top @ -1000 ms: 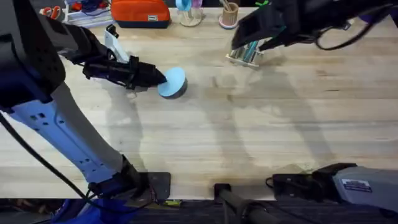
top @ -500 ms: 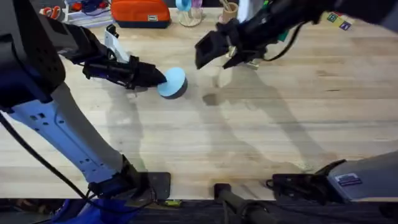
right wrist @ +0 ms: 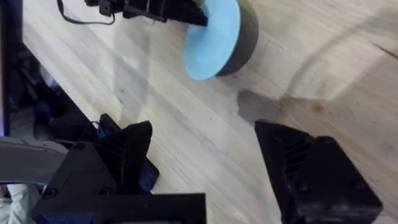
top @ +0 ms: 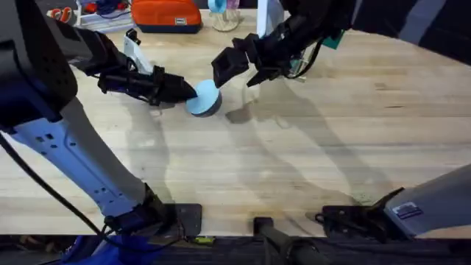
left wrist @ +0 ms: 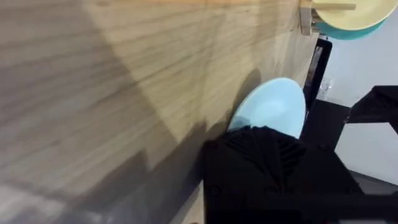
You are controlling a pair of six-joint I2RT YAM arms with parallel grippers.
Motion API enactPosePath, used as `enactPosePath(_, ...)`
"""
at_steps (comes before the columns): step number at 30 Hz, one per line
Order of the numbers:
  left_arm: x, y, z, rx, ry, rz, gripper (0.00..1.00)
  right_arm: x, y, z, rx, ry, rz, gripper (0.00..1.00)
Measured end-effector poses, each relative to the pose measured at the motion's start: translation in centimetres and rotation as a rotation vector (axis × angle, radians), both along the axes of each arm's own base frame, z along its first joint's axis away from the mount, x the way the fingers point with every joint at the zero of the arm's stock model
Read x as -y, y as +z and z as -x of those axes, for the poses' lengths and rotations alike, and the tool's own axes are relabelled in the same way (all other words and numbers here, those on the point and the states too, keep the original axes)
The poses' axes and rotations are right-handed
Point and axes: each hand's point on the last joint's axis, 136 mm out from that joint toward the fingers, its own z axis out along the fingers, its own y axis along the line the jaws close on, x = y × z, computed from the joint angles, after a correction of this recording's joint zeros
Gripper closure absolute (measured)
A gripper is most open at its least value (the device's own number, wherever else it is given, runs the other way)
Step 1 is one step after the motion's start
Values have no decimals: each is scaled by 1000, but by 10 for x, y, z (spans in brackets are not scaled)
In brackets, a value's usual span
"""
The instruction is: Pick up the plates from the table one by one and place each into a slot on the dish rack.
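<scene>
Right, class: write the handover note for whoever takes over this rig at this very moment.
Left gripper: shut on the tilted round light blue plastic plate, which casts a dark round shadow.
Right gripper: open, holding nothing, hovering near that plate.
Small pale wooden dish rack: at the far side of the light wooden table, mostly behind the right arm.
Left: slot this plate.
</scene>
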Motion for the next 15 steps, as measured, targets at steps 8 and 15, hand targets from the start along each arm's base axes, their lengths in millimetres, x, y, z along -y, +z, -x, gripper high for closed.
enactPosePath(8,0,0,0,-1,1,0,961,-1,0,-2,3,-5,-4,7)
enactPosePath(15,0,0,0,-1,0,0,960,-7,-15,-12,3,-6,-4,7)
